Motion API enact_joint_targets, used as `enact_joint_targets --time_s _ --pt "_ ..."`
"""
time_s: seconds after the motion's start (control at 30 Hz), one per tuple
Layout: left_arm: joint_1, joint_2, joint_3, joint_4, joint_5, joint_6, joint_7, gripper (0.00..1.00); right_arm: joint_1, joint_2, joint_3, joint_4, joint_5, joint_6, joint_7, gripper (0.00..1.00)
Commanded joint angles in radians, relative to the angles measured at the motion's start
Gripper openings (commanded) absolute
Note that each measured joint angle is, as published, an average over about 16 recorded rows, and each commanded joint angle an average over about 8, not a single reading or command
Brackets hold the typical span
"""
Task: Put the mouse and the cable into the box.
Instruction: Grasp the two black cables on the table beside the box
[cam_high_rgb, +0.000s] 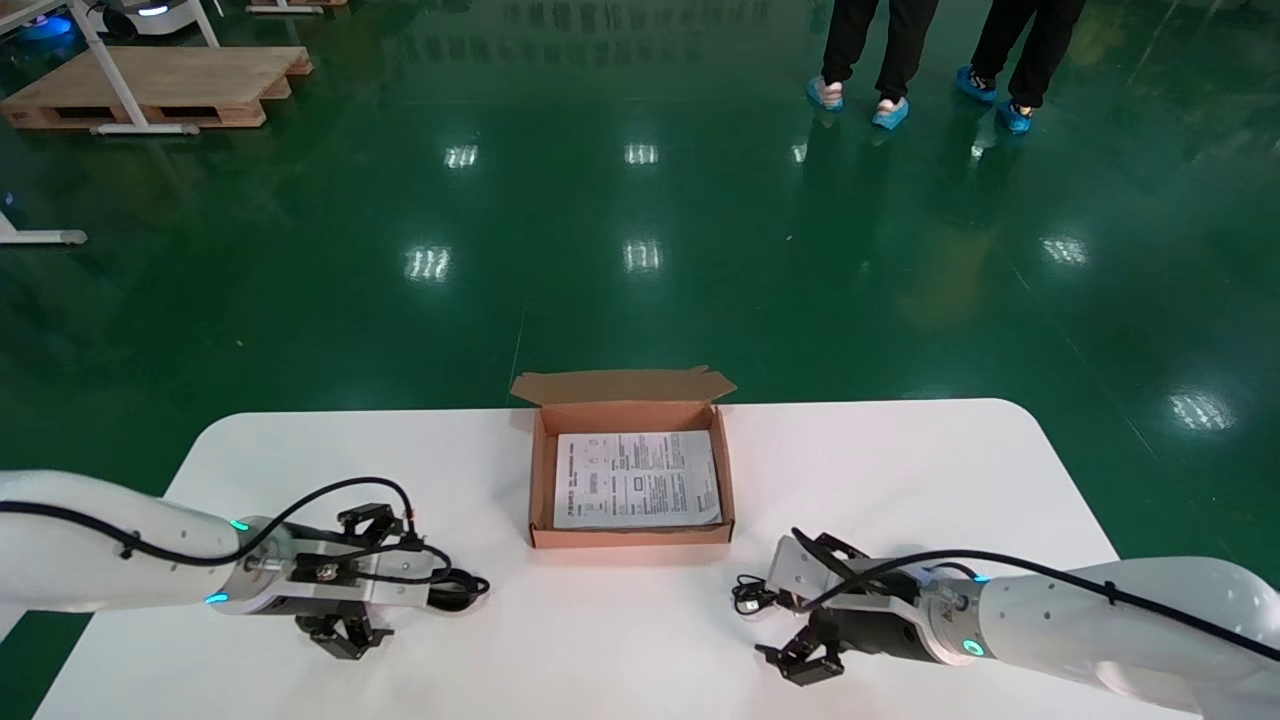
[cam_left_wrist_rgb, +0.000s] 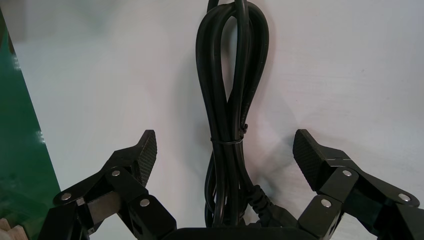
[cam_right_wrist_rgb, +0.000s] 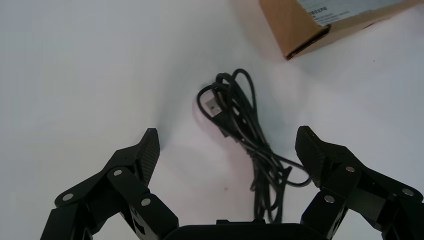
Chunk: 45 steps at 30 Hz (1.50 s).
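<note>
Two grippers, both low over the white table (cam_high_rgb: 900, 470), each with its jaws spread wide and nothing clamped.

Item 1. Left gripper (cam_left_wrist_rgb: 224, 142): fingers apart. The thick cord (cam_left_wrist_rgb: 232, 75), a black bundle folded into long loops and cinched by a thin tie, lies directly under the palm. It runs straight out between the two pads and touches neither. The loops reach beyond the fingertips. Judged purpose of the pose: straddling the bundle near its tie, so that closing would catch all strands at once.

Item 2. Right gripper (cam_right_wrist_rgb: 227, 135): fingers apart. The thin cable (cam_right_wrist_rgb: 235, 115), loosely coiled with a USB plug showing at its far end, lies under and just ahead of the palm, nearer one pad than the other. Judged purpose: lined up for a pinch across the loose coil, though a strand could slip free.

Item 3. Box (cam_high_rgb: 540, 480): open brown carton, flap raised at the back, ahead of both grippers and between them. One of its corners is just past the thin cable. A printed sheet (cam_high_rgb: 637, 478) lies flat on its floor.

Item 4. Mouse: none can be made out in any view.
</note>
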Motion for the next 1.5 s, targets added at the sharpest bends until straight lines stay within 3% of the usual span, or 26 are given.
enact_joint_targets --time_s 0.03,0.1,0.13,0.17,0.37,0.4,0.43,1.5 --pt "0.000 0.000 0.000 0.000 0.000 0.000 0.000 1.00 0.015 -0.018 0.001 -0.048 0.002 0.011 -0.030 1.00" --pt "0.000 0.000 0.000 -0.001 0.000 0.000 -0.001 1.00 0.024 -0.031 0.003 -0.084 0.004 0.019 -0.047 1.00" --pt "0.000 0.000 0.000 -0.001 0.000 0.000 -0.001 0.93 0.030 -0.037 0.004 -0.103 0.005 0.024 -0.054 1.00" --pt "0.000 0.000 0.000 -0.001 0.000 0.000 -0.001 0.80 0.035 -0.042 0.005 -0.119 0.006 0.027 -0.059 0.93" --pt "0.000 0.000 0.000 -0.001 0.000 0.000 -0.001 0.05 0.051 -0.055 0.008 -0.163 0.008 0.041 -0.070 0.18" --pt "0.000 0.000 0.000 -0.001 0.000 0.000 -0.001 0.00 0.050 -0.055 0.009 -0.162 0.008 0.040 -0.070 0.06" --pt "0.000 0.000 0.000 -0.001 0.000 0.000 -0.001 0.00 0.049 -0.054 0.009 -0.159 0.009 0.040 -0.069 0.00" --pt "0.000 -0.001 0.000 -0.001 0.000 0.000 -0.001 0.00 0.035 -0.042 0.008 -0.121 0.012 0.027 -0.060 0.00"
